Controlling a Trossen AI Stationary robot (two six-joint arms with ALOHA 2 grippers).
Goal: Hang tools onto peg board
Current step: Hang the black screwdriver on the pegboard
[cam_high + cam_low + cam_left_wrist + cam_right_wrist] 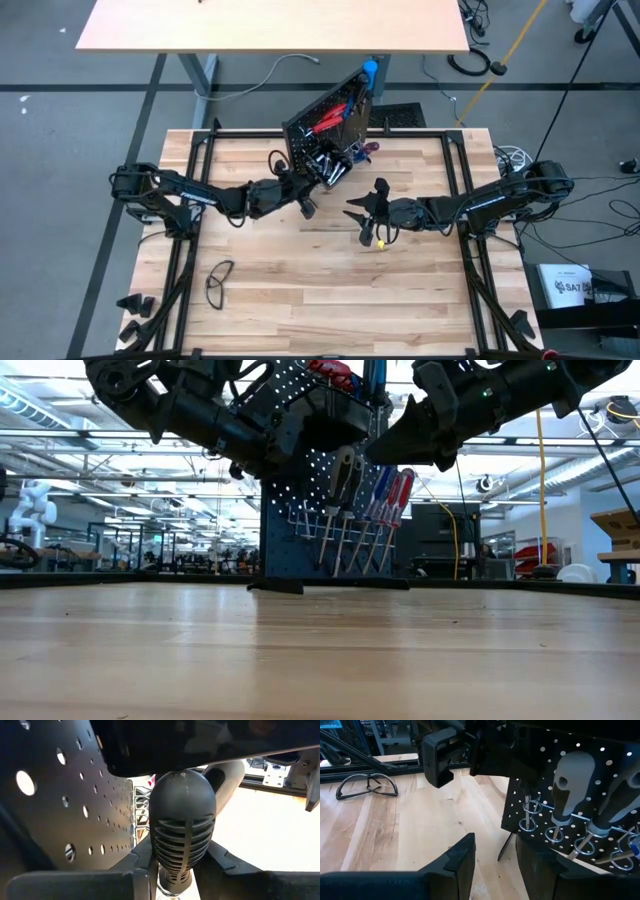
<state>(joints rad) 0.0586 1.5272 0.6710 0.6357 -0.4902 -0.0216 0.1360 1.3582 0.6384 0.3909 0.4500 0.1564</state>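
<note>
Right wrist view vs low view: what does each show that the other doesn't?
Only the right wrist view: safety glasses lying on the table, and the ring holders the tool shafts pass through. Only the low view: the red-handled and blue-handled screwdrivers hanging in a row, and the room behind. Both: the black peg board standing upright with hung tools, and the left gripper up close to it.

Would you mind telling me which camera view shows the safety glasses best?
The right wrist view: the safety glasses lie plainly on the table. The high view shows them small, near the left arm's side. The low and left wrist views miss them.
</note>
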